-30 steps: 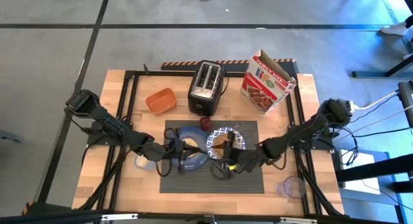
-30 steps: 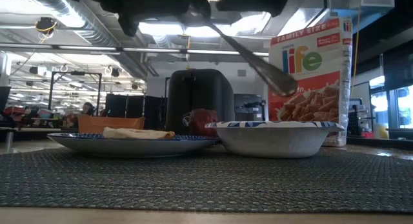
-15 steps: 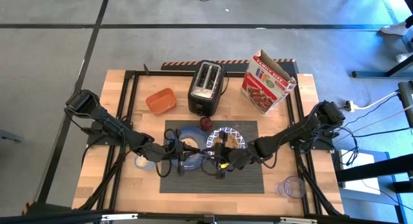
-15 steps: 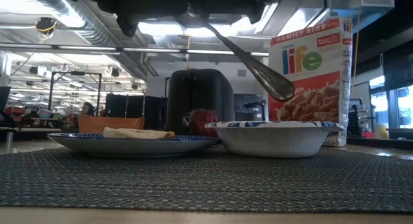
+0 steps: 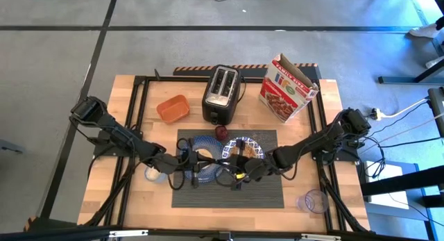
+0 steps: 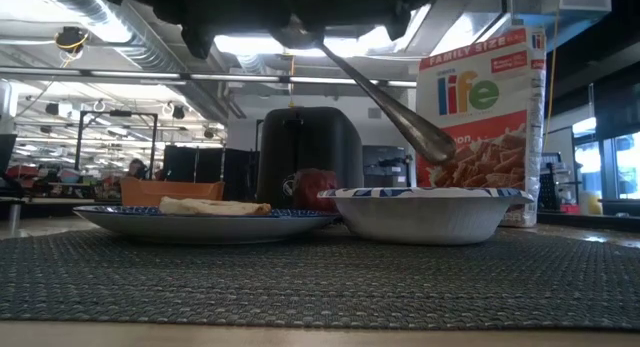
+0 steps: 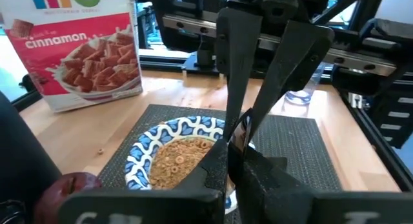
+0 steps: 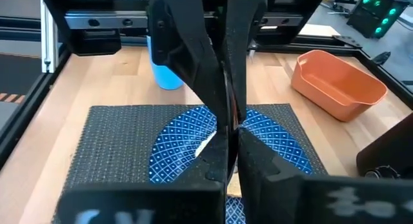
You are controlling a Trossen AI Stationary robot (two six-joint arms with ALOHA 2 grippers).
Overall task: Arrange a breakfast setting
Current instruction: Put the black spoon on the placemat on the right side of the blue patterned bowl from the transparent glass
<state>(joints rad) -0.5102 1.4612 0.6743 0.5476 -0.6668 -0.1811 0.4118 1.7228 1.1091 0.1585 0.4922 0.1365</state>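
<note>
I have the left gripper clenched on the metal spoon (image 6: 385, 99), which hangs tilted in the upper centre of the low view, its head above the blue-and-white bowl (image 6: 424, 213), high enough, I judge, to clear the rim. The left gripper (image 5: 195, 171) sits over the dark blue plate (image 6: 200, 219) at centre frame of the high view. Plate and bowl sit side by side on the placemat (image 5: 267, 194).

mat front (image 5: 208, 198): free | behind bowl (image 5: 244, 148): toaster (image 5: 220, 94), cereal box (image 5: 286, 87) (tall)
</note>
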